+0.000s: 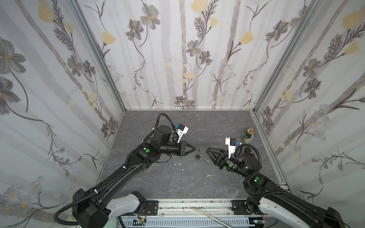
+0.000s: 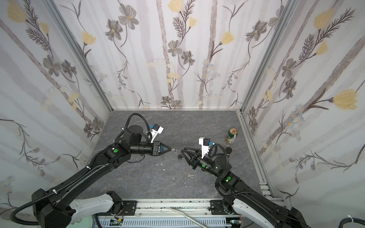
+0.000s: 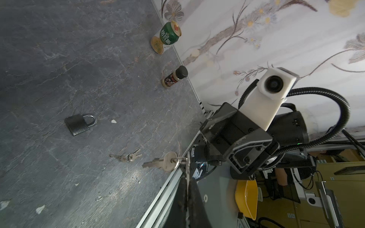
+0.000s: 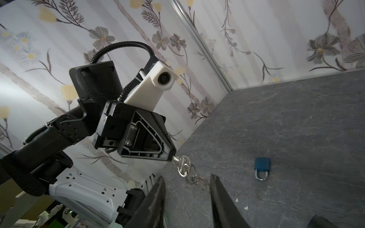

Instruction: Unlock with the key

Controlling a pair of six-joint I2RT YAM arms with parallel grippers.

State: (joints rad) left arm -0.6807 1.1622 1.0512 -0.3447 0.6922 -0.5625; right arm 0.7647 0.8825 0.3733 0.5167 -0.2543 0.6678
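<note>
The key (image 3: 160, 163) is hanging in the air near the padlock (image 3: 79, 124) without touching it, and the left hand (image 1: 195, 149) is pinching it with jaws together at the ring end of the head, leaving the blade sticking out free. The padlock is lying flat and loose on the surface (image 1: 177, 128) with its shackle closed, and nothing is holding it down. The right hand (image 1: 206, 149) is waiting just beside it with its jaws apart and empty. The thin grip at the ring is probably letting the key swivel, so the blade is risking turning off line or slipping out when it meets the lock body. With the padlock unheld, any push from the key is likely sliding or spinning it away instead of seating the blade. The keyhole is not showing in any view, so the approach angle is staying a guess. A spare bunch of keys (image 1: 206, 174) is lying close to the right arm, where a sweep of it is risking scattering them
</note>
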